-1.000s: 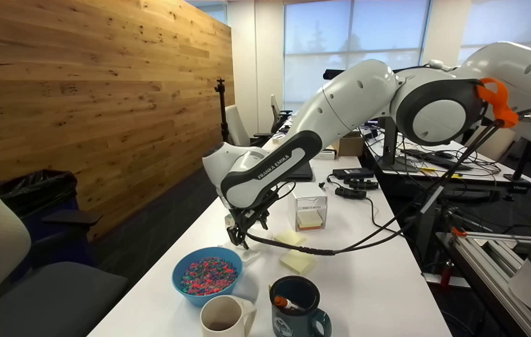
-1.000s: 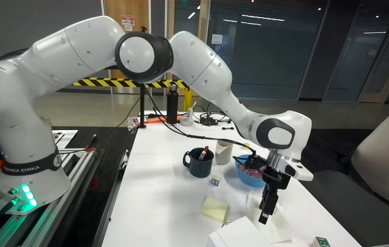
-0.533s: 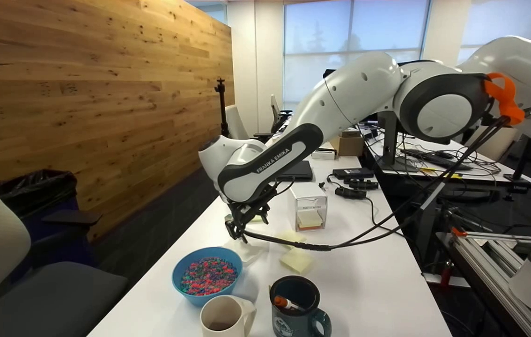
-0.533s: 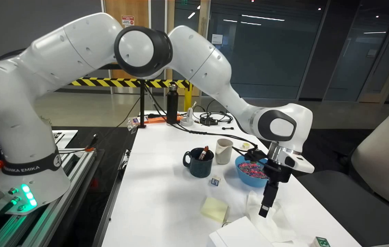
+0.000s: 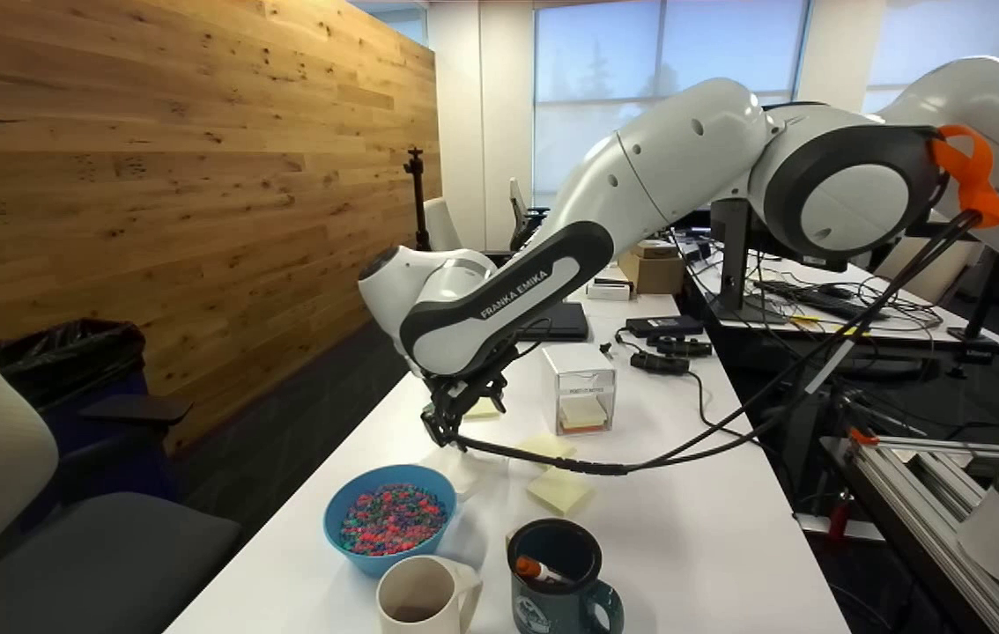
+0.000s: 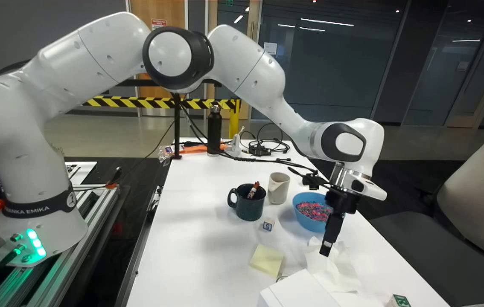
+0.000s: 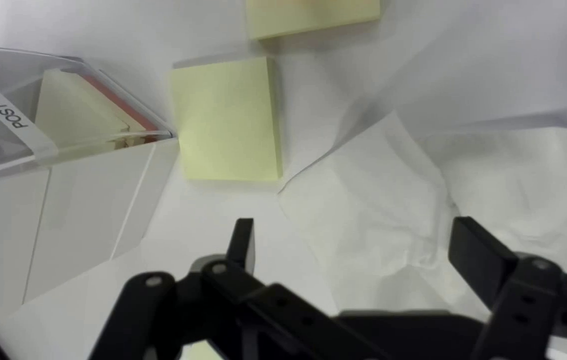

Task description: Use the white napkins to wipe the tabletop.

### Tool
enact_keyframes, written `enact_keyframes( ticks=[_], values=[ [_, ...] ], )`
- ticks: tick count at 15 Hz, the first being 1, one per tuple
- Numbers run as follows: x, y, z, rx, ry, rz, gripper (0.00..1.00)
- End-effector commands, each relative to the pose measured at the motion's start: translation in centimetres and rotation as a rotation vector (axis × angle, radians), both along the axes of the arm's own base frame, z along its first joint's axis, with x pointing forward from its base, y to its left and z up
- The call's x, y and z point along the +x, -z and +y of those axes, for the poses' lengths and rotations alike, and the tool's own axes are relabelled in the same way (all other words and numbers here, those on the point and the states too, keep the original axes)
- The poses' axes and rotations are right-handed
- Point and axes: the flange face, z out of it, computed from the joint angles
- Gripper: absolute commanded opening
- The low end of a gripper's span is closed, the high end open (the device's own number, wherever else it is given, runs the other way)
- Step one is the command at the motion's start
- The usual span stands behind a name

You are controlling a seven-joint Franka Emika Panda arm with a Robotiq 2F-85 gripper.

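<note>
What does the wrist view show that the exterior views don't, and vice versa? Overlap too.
Wrist view only: no extra object I can make out, just a close look down past open jaws at creases in the white napkins.
Exterior views only: the blue bowl, dark mug, pale mug and white robot arm.
Shared: the white napkins, the jaws, the yellow notes, the white box and the tabletop.

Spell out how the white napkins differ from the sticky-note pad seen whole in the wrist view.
Build: the white napkins are thin, creased sheets; the sticky-note pad is a thick block with straight edges. Color: the napkins are white, the pad pale yellow. Spread: the napkins cover more of the tabletop than the pad. Both lie on that surface.
</note>
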Motion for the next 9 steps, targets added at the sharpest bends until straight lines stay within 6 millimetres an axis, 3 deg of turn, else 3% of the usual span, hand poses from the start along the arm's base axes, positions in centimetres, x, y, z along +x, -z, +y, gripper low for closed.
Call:
enact_keyframes(
  ticks=[1, 9],
  values=[
    [0.0, -1.7, 0.5, -0.001, -0.057, 0.033, 1.0],
    [0.5, -4.0, 0.5, 0.093, -0.217, 0.082, 1.0]
  ],
)
